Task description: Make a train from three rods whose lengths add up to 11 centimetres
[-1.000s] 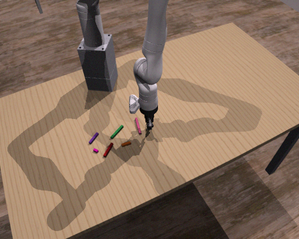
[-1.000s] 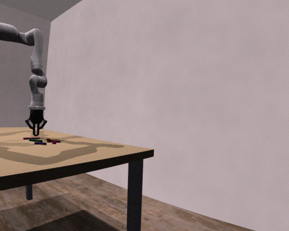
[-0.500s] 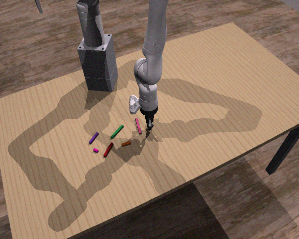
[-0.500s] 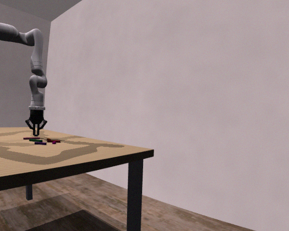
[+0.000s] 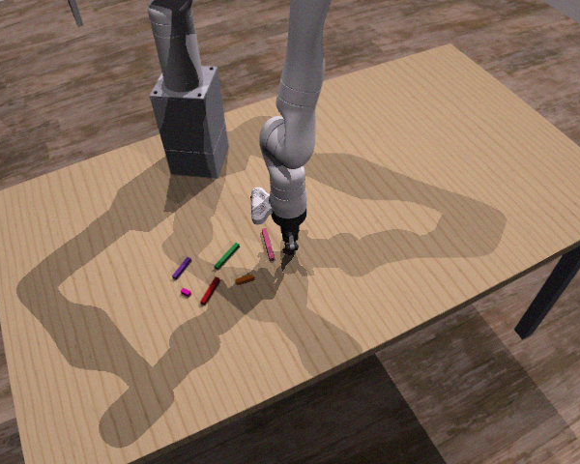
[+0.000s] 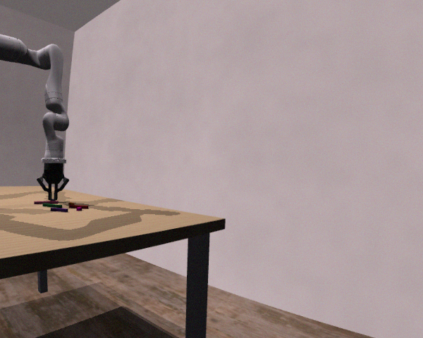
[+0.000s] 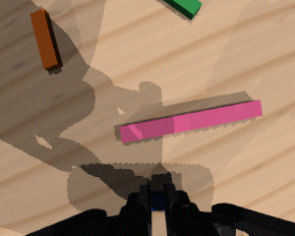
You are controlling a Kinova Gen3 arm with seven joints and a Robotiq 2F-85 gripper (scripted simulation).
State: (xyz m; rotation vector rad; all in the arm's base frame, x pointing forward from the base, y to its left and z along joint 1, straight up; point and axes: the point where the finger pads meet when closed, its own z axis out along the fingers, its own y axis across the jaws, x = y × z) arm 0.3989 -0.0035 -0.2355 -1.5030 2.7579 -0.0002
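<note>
My gripper is shut on the small blue rod, seen dark between the fingertips in the wrist view. It hangs just above the table, beside the pink rod. The orange rod, red rod, green rod, purple rod and short magenta rod lie flat and apart at different angles. No two rods lie end to end.
The wooden table bears all the rods. The grey robot pedestal stands near its back edge. Arm shadows cross the table and darken the orange rod. The table's front edge is well away from the rods.
</note>
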